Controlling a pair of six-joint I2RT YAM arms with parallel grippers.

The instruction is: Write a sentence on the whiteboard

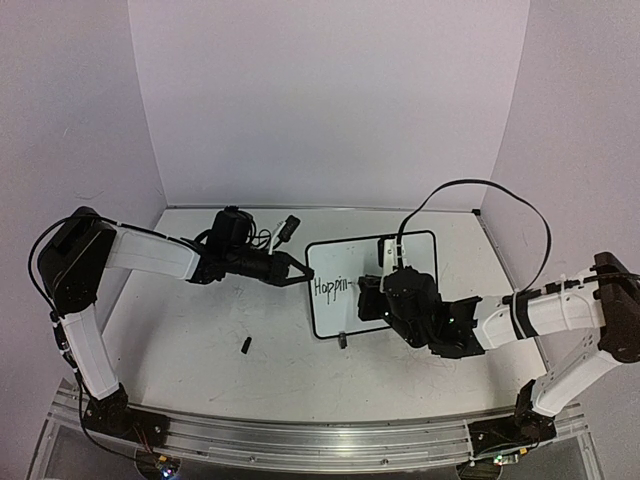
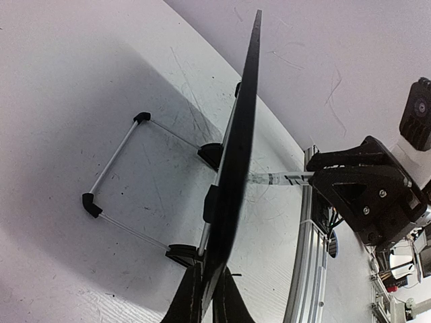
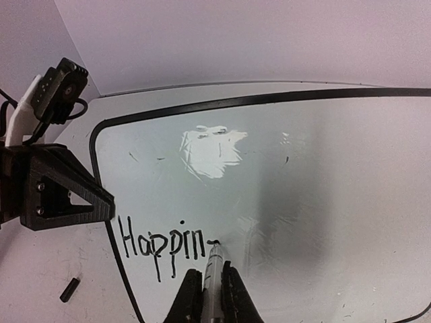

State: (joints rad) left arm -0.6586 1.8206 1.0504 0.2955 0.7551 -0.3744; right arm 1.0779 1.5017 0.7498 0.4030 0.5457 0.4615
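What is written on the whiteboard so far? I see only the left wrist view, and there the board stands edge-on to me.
Observer: In the right wrist view the sentence reads "Happin", low on the whiteboard, near its left edge.
Operator: Where is the pen tip?
Observer: The marker, held in the right end effector, has its tip at a short dash just right of the last letter.
Operator: Is anything loose on the table?
Observer: Yes. In the top view a small black piece, perhaps the marker's cap, lies on the table in front of the board, apart from both arms.
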